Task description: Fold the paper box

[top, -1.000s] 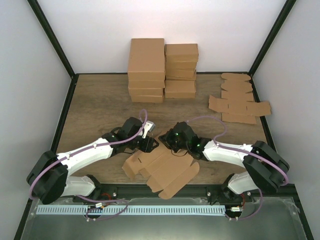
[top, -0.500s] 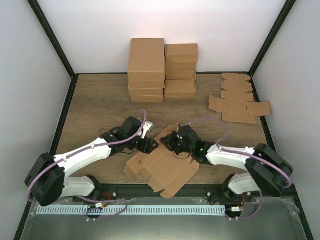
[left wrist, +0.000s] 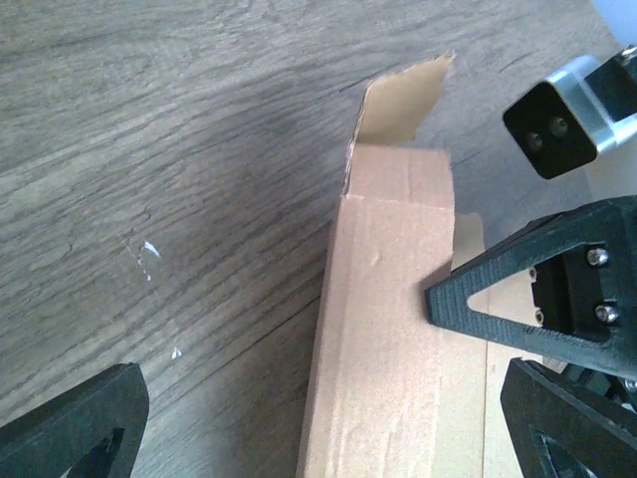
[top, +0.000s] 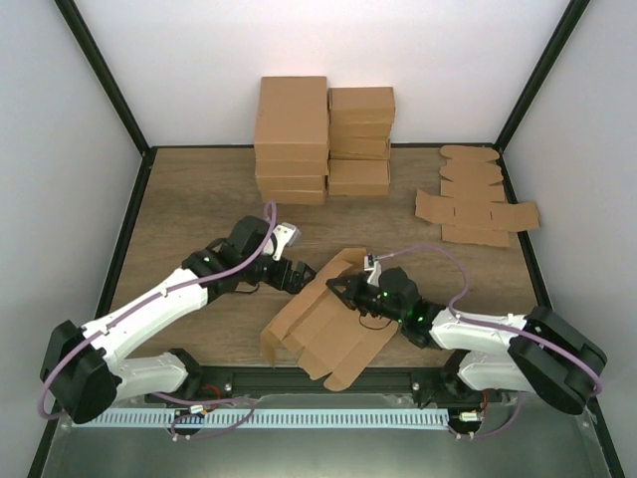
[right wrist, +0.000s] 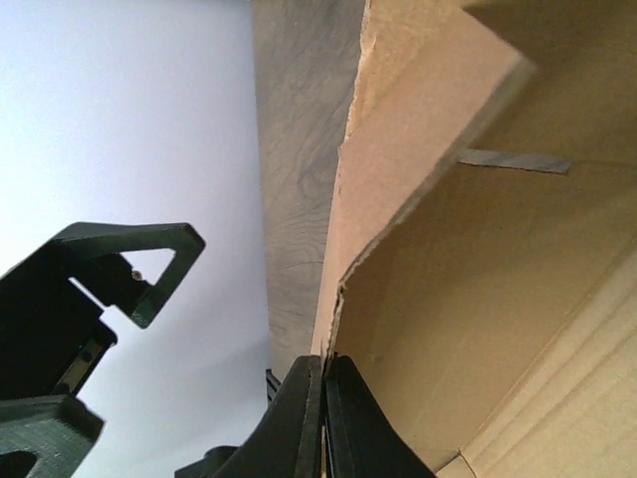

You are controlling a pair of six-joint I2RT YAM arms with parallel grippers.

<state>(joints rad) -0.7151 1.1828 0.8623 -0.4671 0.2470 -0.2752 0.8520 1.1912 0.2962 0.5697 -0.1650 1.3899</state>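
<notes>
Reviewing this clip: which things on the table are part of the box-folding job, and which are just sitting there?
In the job:
paper box, partly raised, near middle
right gripper, shut on one of its panel edges
left gripper, open at its left side

Lying about:
stack of ready-made cartons, at the back
flat blanks, far right

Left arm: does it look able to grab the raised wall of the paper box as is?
Likely yes. The left gripper hangs open right at the raised wall of the paper box, nothing between. The right gripper, shut on the box's edge, sits close, so room is tight.
</notes>
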